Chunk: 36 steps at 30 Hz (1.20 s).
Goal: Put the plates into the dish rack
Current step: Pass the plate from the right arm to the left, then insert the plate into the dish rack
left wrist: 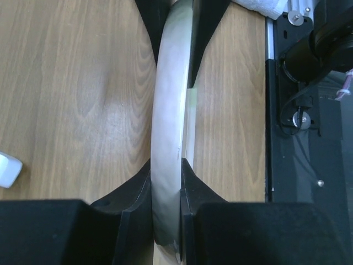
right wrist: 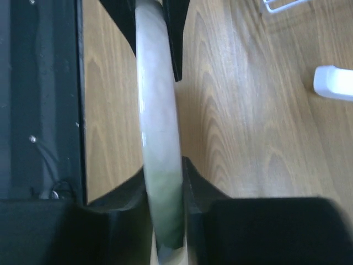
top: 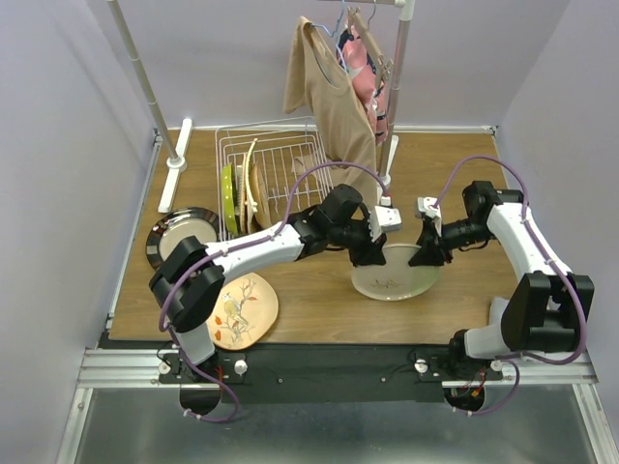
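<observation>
Both grippers pinch the cream plate (top: 397, 275) by its far rim. The left gripper (left wrist: 165, 168) is clamped on its 11 o'clock edge and the right gripper (right wrist: 163, 165) on its 1 o'clock edge, with fingers pressed to both faces in each wrist view. This 2-handed hold probably serves to tip the plate upright (a flat one will not drop between prongs) or to pass it to the left arm, which is nearer the rack (top: 280, 155). The rack lies at 11 o'clock from the plate, with racked plates (top: 242, 193) on edge at its left end.

I cannot tell whether the held plate's lower edge touches the table (top: 464, 174). The racked plates overlap too much to count. Garments (top: 334, 97) cover the rack's 1 o'clock corner. The left arm hides part of the bird plate (top: 247, 304) at 8 o'clock, and a dark plate (top: 184, 230) lies at 9 o'clock.
</observation>
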{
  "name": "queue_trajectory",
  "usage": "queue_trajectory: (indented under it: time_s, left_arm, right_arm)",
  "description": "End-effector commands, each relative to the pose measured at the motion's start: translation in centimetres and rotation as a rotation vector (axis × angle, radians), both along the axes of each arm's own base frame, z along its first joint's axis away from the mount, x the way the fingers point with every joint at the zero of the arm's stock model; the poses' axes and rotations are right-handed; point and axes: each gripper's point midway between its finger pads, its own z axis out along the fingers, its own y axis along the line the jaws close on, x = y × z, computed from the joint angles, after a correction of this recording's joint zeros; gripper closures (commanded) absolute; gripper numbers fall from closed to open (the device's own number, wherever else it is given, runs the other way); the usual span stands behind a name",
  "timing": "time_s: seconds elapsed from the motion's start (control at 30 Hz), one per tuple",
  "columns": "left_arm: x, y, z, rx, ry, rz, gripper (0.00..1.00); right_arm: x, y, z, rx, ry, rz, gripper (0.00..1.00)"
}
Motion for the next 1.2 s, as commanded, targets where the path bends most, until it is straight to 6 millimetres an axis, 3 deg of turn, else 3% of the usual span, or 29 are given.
queue_trajectory:
  time_s: [0.0, 0.03, 0.07, 0.17, 0.23, 0.5, 0.6, 0.67, 0.87, 1.17]
  left_arm:
    - [-0.6, 1.2, 0.5, 0.004, 0.040, 0.083, 1.00]
    - [-0.7, 1.4, 0.5, 0.003, 0.050, 0.094, 1.00]
    - [-0.9, 1.8, 0.4, 0.000, 0.048, 0.102, 1.00]
    - [-1.4, 2.5, 1.0, -0.018, 0.101, 0.161, 1.00]
    - [-1.7, 3.2, 0.9, -0.021, 0.127, 0.197, 1.00]
    - [-1.6, 5.6, 5.7, -0.111, 0.150, 0.370, 1.00]
    - [-1.2, 7.4, 8.3, -0.158, 0.164, 0.494, 1.00]
    - [-1.2, 8.8, 10.2, -0.198, 0.166, 0.559, 1.00]
    - [-0.7, 13.0, 11.7, -0.167, 0.207, 0.785, 1.00]
    - [3.1, 20.7, 16.6, -0.126, 0.083, 1.212, 1.00]
  right_arm:
    - [1.3, 0.8, 2.9, 0.055, 0.016, -0.104, 0.46]
    - [1.9, 0.6, 3.2, 0.041, 0.009, -0.131, 0.41]
    - [3.1, 0.0, 3.7, -0.003, -0.022, -0.168, 0.27]
    - [5.8, -1.4, 5.4, -0.075, -0.069, -0.309, 0.13]
    - [7.2, -1.8, 7.4, -0.077, -0.117, -0.366, 0.00]
    - [9.3, -2.6, 13.3, -0.027, -0.255, -0.555, 0.00]
    - [9.6, -2.9, 13.1, -0.008, -0.277, -0.625, 0.00]
    - [9.0, -2.4, 11.9, 0.012, -0.235, -0.603, 0.00]
    - [9.3, -1.7, 10.5, 0.054, -0.128, -0.620, 0.00]
    - [10.9, -2.2, 10.0, 0.133, -0.127, -0.781, 0.00]
